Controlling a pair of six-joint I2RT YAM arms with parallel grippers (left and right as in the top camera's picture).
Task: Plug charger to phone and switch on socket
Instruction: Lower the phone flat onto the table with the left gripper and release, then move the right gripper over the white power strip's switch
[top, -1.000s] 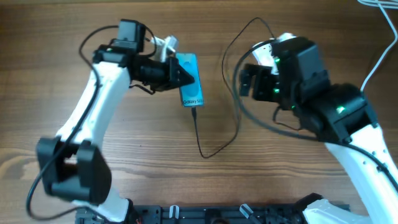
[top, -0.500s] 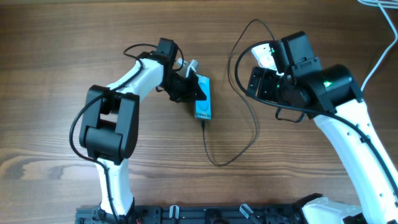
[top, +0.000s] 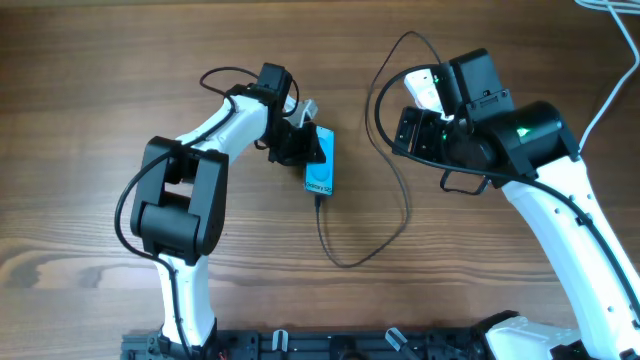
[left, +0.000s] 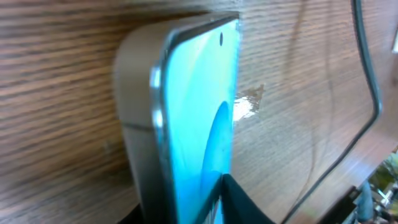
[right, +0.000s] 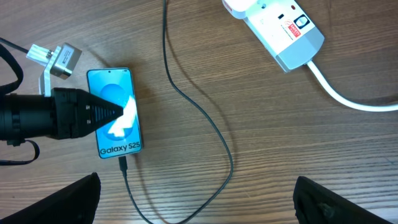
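Black charger (right: 123, 165) tip touches the phone (right: 115, 135) — socket (right: 283, 28) apart.

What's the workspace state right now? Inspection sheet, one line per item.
Surface: wooden table, brown grain.
Job's things: phone tilted, screen up; charger tip at the phone's bottom edge, looks plugged in; socket apart from the phone, switch state unreadable.
Clutter: nothing seen.
Grippers: left gripper at the phone, one finger over the screen, grip unclear; right gripper open, holding nothing.
Cables: charger loops across the table between phone and socket; thick white cord runs from the socket out of frame.
Surroundings: dark rail along the near table edge.
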